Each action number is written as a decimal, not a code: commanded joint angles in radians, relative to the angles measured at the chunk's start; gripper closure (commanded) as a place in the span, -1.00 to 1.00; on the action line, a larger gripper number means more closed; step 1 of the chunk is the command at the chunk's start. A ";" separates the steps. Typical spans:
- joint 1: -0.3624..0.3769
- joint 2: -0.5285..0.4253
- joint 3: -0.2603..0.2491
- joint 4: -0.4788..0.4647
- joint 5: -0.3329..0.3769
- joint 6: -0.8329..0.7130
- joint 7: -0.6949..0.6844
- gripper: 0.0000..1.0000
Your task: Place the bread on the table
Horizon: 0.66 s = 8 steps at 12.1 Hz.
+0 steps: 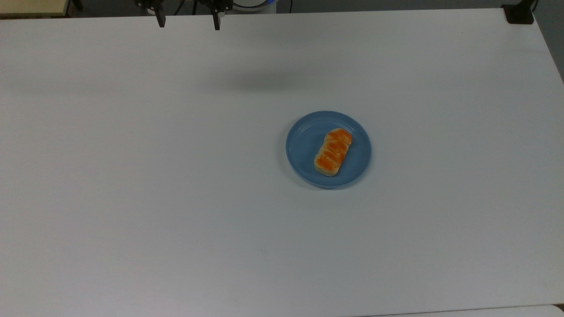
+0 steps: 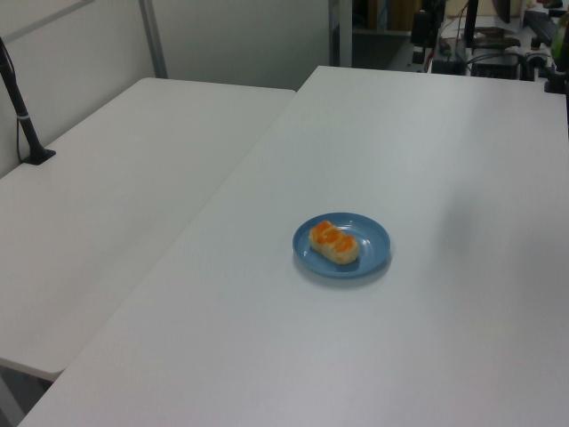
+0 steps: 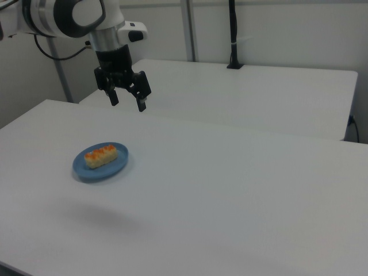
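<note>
The bread (image 1: 333,152) (image 2: 333,243) (image 3: 101,156), a small loaf with an orange-brown top and pale sides, lies on a round blue plate (image 1: 304,145) (image 2: 373,245) (image 3: 86,170) near the middle of the white table (image 1: 176,198) (image 2: 427,142) (image 3: 230,190). My gripper (image 1: 188,21) (image 3: 127,103) hangs open and empty well above the table, at the top view's upper edge, far from the plate. In the right view it hovers above and to the right of the bread.
A second white table (image 2: 116,178) (image 3: 259,86) stands beside this one. A black post (image 2: 22,116) (image 3: 233,34) is clamped to it. A black clamp (image 1: 519,13) sits at the top view's upper right corner.
</note>
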 commanded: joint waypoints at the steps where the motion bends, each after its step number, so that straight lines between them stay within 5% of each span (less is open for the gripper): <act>1: 0.012 -0.011 -0.010 -0.018 -0.005 0.027 -0.022 -1.00; 8: 0.015 -0.011 -0.007 -0.015 -0.003 0.029 -0.010 -1.00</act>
